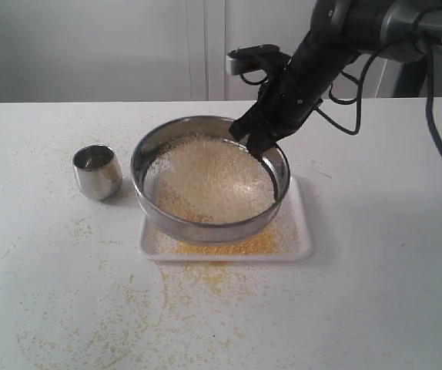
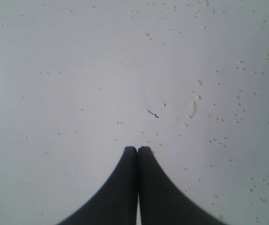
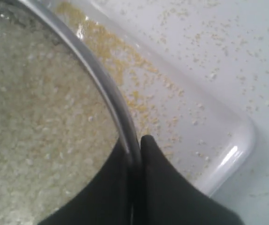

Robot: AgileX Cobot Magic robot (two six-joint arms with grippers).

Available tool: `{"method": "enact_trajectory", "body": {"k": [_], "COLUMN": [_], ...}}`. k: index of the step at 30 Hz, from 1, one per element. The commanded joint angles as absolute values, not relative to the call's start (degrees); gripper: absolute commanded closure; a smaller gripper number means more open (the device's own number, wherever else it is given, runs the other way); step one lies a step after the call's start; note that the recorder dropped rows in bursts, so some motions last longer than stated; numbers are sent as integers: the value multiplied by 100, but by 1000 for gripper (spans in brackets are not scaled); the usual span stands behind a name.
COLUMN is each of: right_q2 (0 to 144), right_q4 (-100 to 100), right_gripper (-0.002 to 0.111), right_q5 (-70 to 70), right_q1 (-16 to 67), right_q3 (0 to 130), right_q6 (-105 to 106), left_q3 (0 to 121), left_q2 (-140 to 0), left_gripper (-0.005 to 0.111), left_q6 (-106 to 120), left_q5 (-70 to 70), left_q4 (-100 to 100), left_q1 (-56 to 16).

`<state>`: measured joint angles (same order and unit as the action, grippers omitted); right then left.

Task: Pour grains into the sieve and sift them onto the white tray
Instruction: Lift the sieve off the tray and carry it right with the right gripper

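Note:
The steel sieve [image 1: 152, 146] sits tilted over the white tray [image 1: 302, 245], filled with pale whitish grains [image 1: 205, 179]. My right gripper [image 1: 253, 141] is shut on the sieve's far right rim [image 3: 107, 89], one finger inside and one finger [image 3: 148, 145] outside. Yellow grains [image 1: 236, 247] lie on the tray under and in front of the sieve, and on the tray floor [image 3: 144, 101] in the right wrist view. My left gripper [image 2: 137, 149] is shut with nothing in it, above bare table with scattered grains; it is out of the exterior view.
A small rounded steel cup [image 1: 97, 171] stands upright on the table left of the sieve. Yellow grains [image 1: 167, 304] are strewn over the table in front of the tray and around the cup. The tray's rounded corner [image 3: 240, 140] shows beside my right fingers.

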<state>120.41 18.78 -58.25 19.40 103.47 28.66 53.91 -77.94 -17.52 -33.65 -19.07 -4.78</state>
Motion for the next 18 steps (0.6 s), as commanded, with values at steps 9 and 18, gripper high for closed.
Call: {"method": "enact_trajectory", "body": {"k": [9,18], "right_q2": [11916,11951], "right_q4": [532,519], "right_gripper": [108,108], "right_q5": [-5008,-5218], "right_q1": [989,203], "right_q3": [10385,10385], "right_q6": [462,-146], "left_q3": [5371,5371], "left_q2": [-7730,-7730], "left_gripper": [107,107], "left_q6": [-1782,-1782], "left_q5": [-3417,-3417], "left_q4": [-1933,-1933], "left_q1": [-467,-467]}}
